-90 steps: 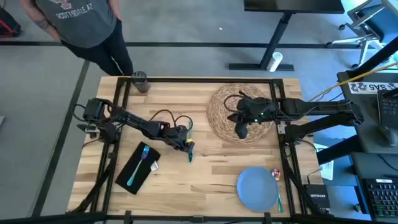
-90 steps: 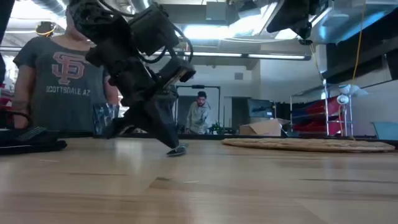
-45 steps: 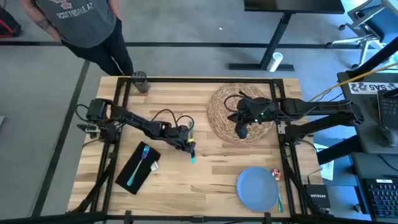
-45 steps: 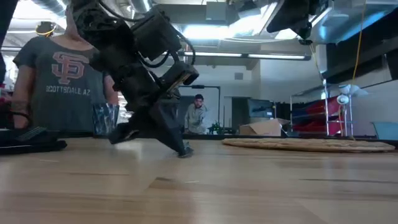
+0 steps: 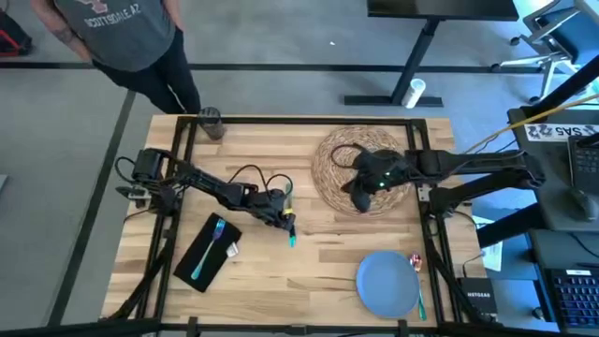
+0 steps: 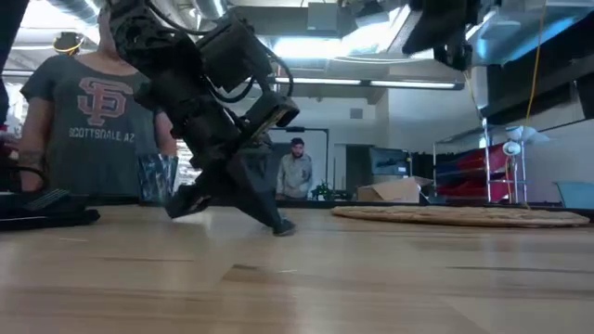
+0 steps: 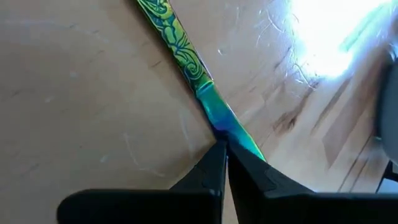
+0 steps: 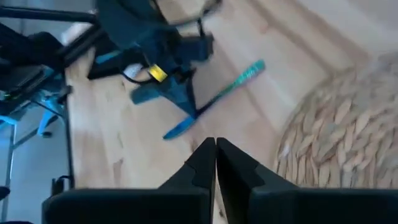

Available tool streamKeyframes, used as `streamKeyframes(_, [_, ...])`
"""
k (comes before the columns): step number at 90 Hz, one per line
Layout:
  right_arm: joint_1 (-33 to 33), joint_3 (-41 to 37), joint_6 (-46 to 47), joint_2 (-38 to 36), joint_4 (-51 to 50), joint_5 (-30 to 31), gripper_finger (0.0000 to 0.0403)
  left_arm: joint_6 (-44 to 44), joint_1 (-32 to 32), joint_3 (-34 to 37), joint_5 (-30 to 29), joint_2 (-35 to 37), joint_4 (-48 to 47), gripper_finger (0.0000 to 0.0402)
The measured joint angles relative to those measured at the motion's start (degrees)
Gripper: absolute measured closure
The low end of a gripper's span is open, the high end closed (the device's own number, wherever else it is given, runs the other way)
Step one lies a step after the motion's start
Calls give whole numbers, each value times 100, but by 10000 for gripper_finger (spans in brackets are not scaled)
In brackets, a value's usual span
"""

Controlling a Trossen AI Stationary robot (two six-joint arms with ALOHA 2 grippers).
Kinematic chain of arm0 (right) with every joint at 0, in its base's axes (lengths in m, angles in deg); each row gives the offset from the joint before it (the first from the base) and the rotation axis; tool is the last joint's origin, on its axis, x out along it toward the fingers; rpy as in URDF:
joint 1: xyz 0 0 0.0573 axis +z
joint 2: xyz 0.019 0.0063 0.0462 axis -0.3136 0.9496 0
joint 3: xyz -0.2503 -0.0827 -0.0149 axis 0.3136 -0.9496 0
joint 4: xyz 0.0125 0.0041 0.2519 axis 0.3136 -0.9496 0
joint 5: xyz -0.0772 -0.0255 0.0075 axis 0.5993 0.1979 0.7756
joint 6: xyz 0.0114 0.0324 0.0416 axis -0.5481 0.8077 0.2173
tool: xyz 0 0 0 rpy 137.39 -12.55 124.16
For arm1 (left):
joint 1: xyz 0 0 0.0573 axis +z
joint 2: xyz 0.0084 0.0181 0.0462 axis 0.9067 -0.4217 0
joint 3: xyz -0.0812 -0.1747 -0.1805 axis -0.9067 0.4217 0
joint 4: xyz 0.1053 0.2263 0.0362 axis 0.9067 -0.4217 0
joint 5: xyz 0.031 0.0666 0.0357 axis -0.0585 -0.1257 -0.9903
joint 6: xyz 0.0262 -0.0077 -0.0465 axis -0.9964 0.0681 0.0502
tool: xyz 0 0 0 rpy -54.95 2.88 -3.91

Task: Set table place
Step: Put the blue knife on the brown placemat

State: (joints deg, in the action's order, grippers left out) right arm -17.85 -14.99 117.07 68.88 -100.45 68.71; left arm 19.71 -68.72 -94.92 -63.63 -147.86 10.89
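Robotics lab or workshop, desks (image 5: 440,11), office chair (image 5: 552,37), keyboard (image 5: 573,304), onlooking person (image 5: 122,37)

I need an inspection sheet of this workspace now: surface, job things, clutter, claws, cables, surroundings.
Surface: wooden table, bare planks in the middle.
Job things: straw mat at the far side; blue plate at the near right edge, cutlery beside it; black napkin with a teal fork on it; grey glass at the far left corner.
Clutter: nothing seen.
Claws: left claw shut on a green-blue utensil on the table; right claw shut, over the mat.
Cables: a cable loops along the left arm.
Surroundings: a person stands behind the table.
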Motion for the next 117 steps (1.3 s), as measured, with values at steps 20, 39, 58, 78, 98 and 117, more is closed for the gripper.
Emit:
streamKeyframes(20, [0,-442,438,510,927,-250,402,-62,0,4,-19,-4,-4,402])
streamKeyframes(39, [2,-858,790,928,1727,-432,402,-169,0,5,-22,-7,-7,401])
streamKeyframes(58, [131,-1272,1252,1379,2470,-549,384,-278,2,9,-24,-11,-2,402])
streamKeyframes(78, [464,-1325,1732,2175,3512,-575,328,-321,7,9,-28,-11,3,402])
streamKeyframes(98, [575,-1325,2283,2913,4654,-738,320,-363,7,11,-29,-11,11,402])
streamKeyframes(117, [570,-1325,2437,3293,5137,-749,320,-446,7,12,-26,-11,19,401])
